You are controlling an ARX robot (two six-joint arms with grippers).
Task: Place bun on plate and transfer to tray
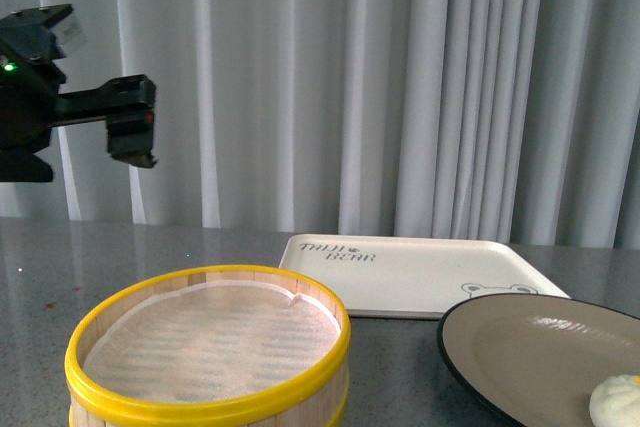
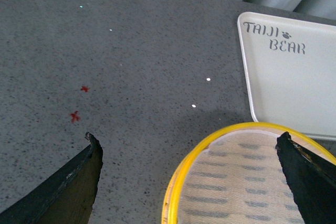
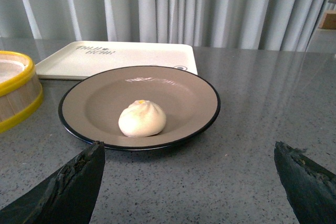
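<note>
The white bun (image 3: 142, 118) with an orange dot lies on the beige plate (image 3: 184, 98) with a black rim; both also show at the front view's bottom right, the bun (image 1: 620, 402) on the plate (image 1: 520, 342). The cream tray (image 1: 420, 272) with lettering lies flat behind the plate, empty; it also shows in the left wrist view (image 2: 294, 77) and the right wrist view (image 3: 115, 56). My left gripper (image 1: 130, 142) is open, raised high at the left. My right gripper (image 3: 189, 150) is open and empty, low over the table in front of the plate, apart from it.
A yellow-rimmed wooden steamer basket (image 1: 210, 347) with a paper liner stands at the front left, below the left gripper (image 2: 189, 140). The table is grey speckled stone (image 2: 131, 51) with small red marks (image 2: 75, 116). White curtains (image 1: 350, 87) hang behind.
</note>
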